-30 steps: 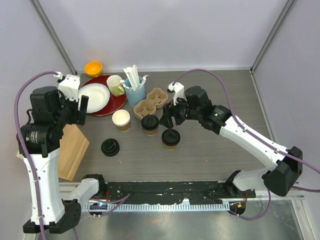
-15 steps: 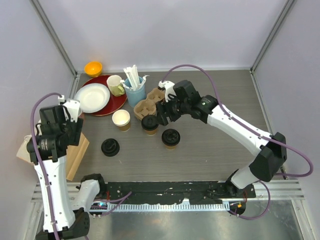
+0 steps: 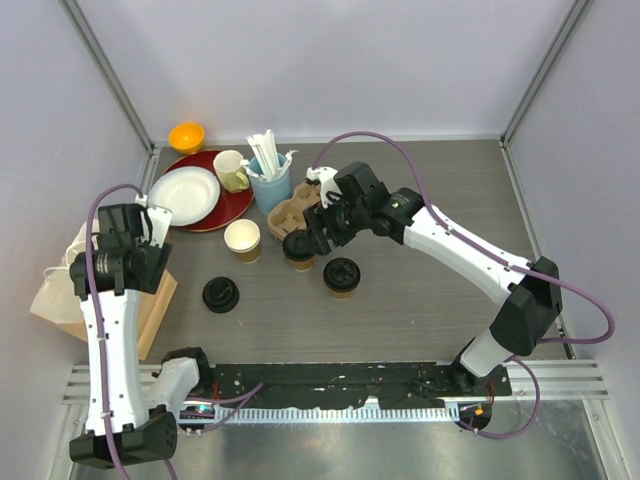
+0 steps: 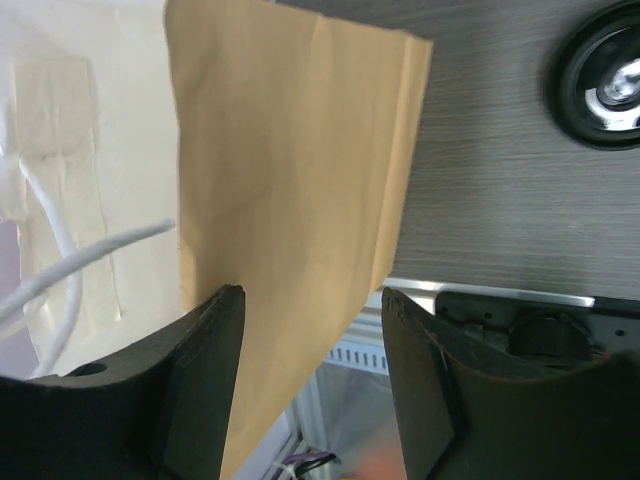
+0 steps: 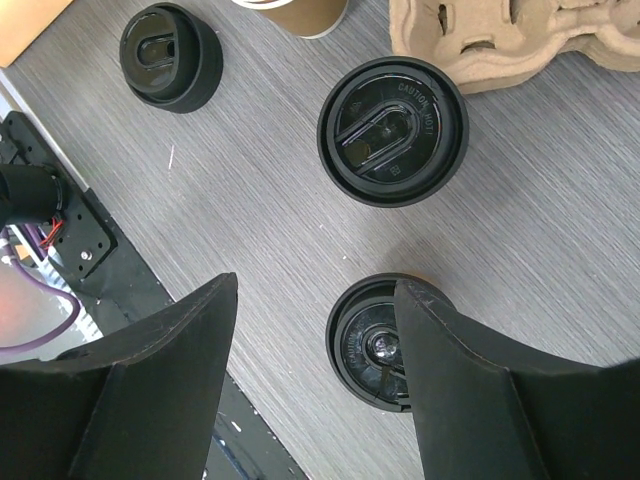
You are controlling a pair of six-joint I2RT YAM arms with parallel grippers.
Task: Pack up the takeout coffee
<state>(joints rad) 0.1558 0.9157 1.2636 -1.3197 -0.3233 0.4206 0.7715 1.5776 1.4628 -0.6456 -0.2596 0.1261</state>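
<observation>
1. One lidded cup [image 3: 299,247] stands just in front of the pulp carrier [image 3: 303,205], and a second lidded cup [image 3: 342,276] stands nearer the arm bases, close beside it; neither sits in a carrier pocket yet
2. The open cup [image 3: 242,238] waits to the left of them without its top, and the loose lid [image 3: 220,294] lies apart from it on the table
3. My right gripper [image 3: 318,232] has barely moved over the last second, staying above the lidded cups; its fingers stand apart with nothing between them
4. My left gripper [image 4: 310,310] has swung away from the white plate [image 3: 186,195] and down over the kraft bag [image 4: 290,150]; its fingers have drawn in a little but remain apart, and the bag's edge shows between them, not pinched as far as I can see
5. I judge that the right side is lining up a grasp on the nearest cup while the left readies the bag; no cup is packed so far
</observation>
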